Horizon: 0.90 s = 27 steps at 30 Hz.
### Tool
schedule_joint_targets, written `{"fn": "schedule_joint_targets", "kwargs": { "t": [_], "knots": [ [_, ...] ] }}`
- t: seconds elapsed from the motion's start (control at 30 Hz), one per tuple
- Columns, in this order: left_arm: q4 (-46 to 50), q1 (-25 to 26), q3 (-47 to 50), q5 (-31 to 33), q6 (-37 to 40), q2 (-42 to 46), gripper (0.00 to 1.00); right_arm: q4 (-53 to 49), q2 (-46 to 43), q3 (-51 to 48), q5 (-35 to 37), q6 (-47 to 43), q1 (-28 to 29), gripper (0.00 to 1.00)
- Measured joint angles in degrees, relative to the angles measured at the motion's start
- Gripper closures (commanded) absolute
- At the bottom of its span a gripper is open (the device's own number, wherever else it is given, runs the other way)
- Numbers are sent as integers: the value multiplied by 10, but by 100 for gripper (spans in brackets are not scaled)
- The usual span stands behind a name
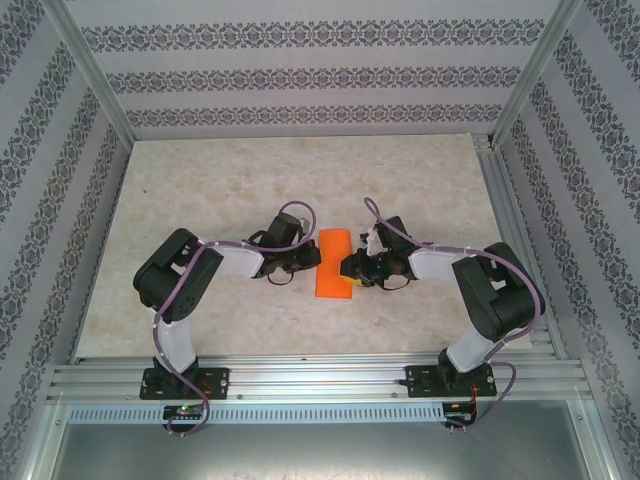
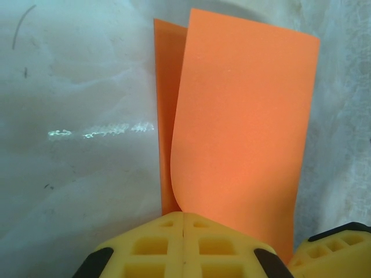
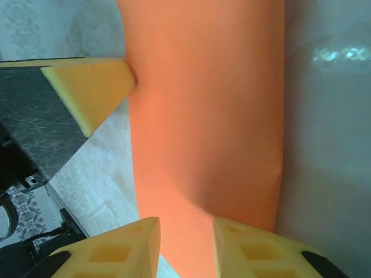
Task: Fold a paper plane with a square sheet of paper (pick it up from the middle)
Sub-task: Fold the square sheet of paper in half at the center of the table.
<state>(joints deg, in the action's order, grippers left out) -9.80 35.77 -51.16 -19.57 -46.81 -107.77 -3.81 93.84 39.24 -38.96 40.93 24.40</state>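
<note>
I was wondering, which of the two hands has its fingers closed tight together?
The left hand, its yellow fingers pinched together on the orange paper's edge; the right hand's fingers stand apart, with paper showing in the gap.

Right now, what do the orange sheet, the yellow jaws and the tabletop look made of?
Orange sheet: thin matte paper, it seems; it curls over itself in a soft bend. Yellow jaws: likely moulded or printed plastic, matte, with gridded pockets. Tabletop: pale marbled surface, slightly glossy by its glare streak; laminate or vinyl, can't tell.
</note>
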Motion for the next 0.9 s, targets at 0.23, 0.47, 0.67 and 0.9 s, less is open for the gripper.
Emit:
{"fn": "schedule_joint_targets", "kwargs": {
  "t": [0.23,0.47,0.67,0.9],
  "knots": [
    [12,0,-7,0,3,-1,100,7,-23,-3,-6,4,7,73],
    [14,-1,-9,0,6,-2,100,25,-2,-22,-12,14,21,73],
    [14,-1,-12,0,12,-4,100,47,21,-29,-19,16,21,74],
    [14,-1,-12,0,14,-5,100,32,4,-32,-11,14,21,72]
  ]
}}
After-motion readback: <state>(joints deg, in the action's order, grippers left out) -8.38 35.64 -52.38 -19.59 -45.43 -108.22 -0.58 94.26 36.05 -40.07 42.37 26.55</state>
